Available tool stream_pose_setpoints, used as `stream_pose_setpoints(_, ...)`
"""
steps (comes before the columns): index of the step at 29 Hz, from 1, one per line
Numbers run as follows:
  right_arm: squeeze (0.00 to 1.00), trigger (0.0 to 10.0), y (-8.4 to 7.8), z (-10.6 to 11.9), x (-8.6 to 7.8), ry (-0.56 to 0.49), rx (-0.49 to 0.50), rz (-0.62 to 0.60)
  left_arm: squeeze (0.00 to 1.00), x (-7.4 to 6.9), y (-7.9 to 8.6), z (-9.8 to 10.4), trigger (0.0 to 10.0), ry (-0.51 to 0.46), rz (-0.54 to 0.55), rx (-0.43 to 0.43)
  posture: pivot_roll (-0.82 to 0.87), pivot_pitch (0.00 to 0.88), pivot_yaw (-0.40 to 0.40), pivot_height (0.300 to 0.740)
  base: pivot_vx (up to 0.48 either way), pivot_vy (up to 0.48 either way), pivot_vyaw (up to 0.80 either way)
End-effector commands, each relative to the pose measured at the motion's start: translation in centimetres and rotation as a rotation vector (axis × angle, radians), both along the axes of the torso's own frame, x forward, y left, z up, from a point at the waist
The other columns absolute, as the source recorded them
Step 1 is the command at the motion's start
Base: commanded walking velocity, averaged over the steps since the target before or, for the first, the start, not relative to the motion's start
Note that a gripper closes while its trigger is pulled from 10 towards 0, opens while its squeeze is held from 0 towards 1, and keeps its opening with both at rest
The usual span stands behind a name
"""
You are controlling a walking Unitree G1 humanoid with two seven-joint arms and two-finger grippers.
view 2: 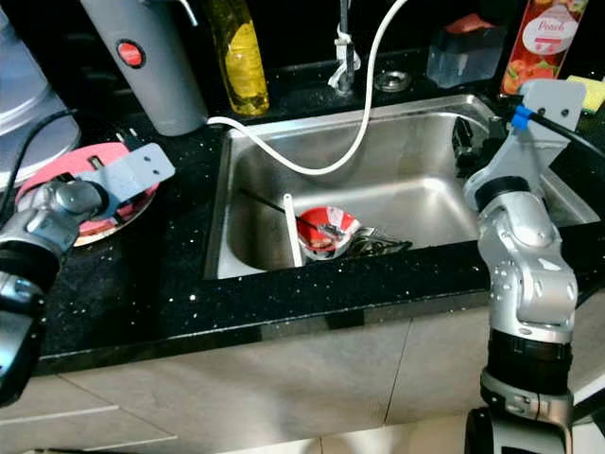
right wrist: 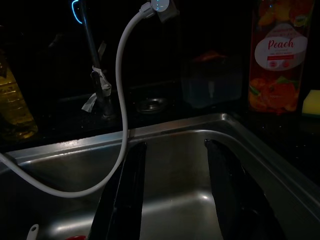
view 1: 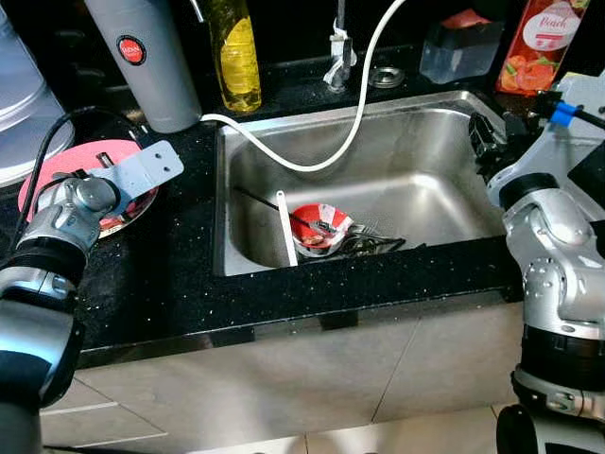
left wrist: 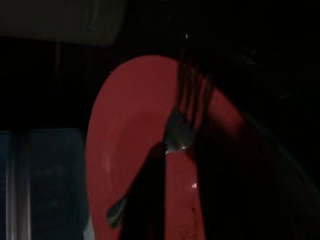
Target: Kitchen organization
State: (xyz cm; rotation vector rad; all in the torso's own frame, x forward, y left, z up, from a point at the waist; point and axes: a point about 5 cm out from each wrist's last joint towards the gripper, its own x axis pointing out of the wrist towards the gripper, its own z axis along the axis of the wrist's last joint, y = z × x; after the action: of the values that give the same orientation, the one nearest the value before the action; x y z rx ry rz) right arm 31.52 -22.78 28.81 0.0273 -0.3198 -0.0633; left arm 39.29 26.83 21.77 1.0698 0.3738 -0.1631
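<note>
At left of the frame, on black counter [view 1: 170,284]: round pink plate [view 1: 57,170] under left claw [left wrist: 165,150], metal fork [left wrist: 185,120] on plate; thin, stiff, probably slippery, best held mid-handle. Right claw [right wrist: 175,190] spread above steel sink [view 1: 425,189].

At the left of the frame a round pink-red plate [view 1: 57,180] lies on the black stone counter flecked with white specks [view 1: 170,284]. At centre, the brushed steel sink [view 1: 444,161] holds a red bowl patterned with white [view 1: 319,230], a white plastic utensil [view 1: 286,227] and a looping white hose [view 1: 350,132]. Along the top stand a grey cylinder with a red round badge [view 1: 146,57], a clear bottle of yellow liquid [view 1: 236,52] and, upper right, a red-orange peach carton [view 1: 544,43]. Beside it in the right wrist view sits a yellow sponge [right wrist: 311,102].
</note>
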Motion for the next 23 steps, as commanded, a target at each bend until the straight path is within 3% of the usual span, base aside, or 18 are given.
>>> stream_pose_setpoints(1,0.0,10.0,0.4,0.2,0.0,-0.007,-0.003,0.01,0.0,0.0,-0.5,-1.6,0.0,0.059,-0.009,0.025,0.0,0.089,0.105,0.74,0.0,0.0,0.0)
stream_pose_setpoints(6,0.0,10.0,0.3,0.3,-0.1,-0.009,-0.004,0.006,0.0,0.2,-0.6,-0.7,0.0,0.039,-0.022,0.028,-0.01,0.089,0.108,0.74,0.0,0.0,0.0)
stream_pose_setpoints(14,0.0,10.0,0.3,0.2,0.0,-0.008,-0.002,0.007,0.0,0.4,-0.1,2.5,0.0,-0.015,-0.061,0.116,0.0,0.086,0.104,0.74,0.0,0.0,0.0)
stream_pose_setpoints(15,0.0,10.0,0.4,0.2,0.0,-0.009,-0.002,0.008,0.0,0.4,0.2,3.1,10.0,-0.02,-0.06,0.137,0.01,0.082,0.106,0.74,0.0,0.0,0.0)
stream_pose_setpoints(17,0.0,10.0,0.4,0.2,0.0,-0.009,-0.002,0.009,0.0,0.4,0.3,3.5,10.0,-0.022,-0.059,0.152,0.01,0.082,0.106,0.74,0.0,0.0,0.0)
stream_pose_setpoints(20,0.0,10.0,0.4,0.2,0.0,-0.012,0.0,0.008,0.0,-0.5,3.0,4.4,10.0,0.041,-0.002,0.304,0.01,0.079,0.113,0.74,0.0,0.0,0.0)
stream_pose_setpoints(22,0.0,10.0,0.4,0.2,0.0,-0.011,0.002,0.006,0.0,-0.8,3.6,4.4,10.0,0.055,0.017,0.307,0.01,0.079,0.113,0.74,0.0,0.0,0.0)
stream_pose_setpoints(23,0.0,10.0,0.3,0.1,0.0,-0.01,0.002,0.005,0.07,-0.9,3.9,4.3,10.0,0.068,0.02,0.308,0.01,0.079,0.113,0.74,0.0,0.0,0.0)
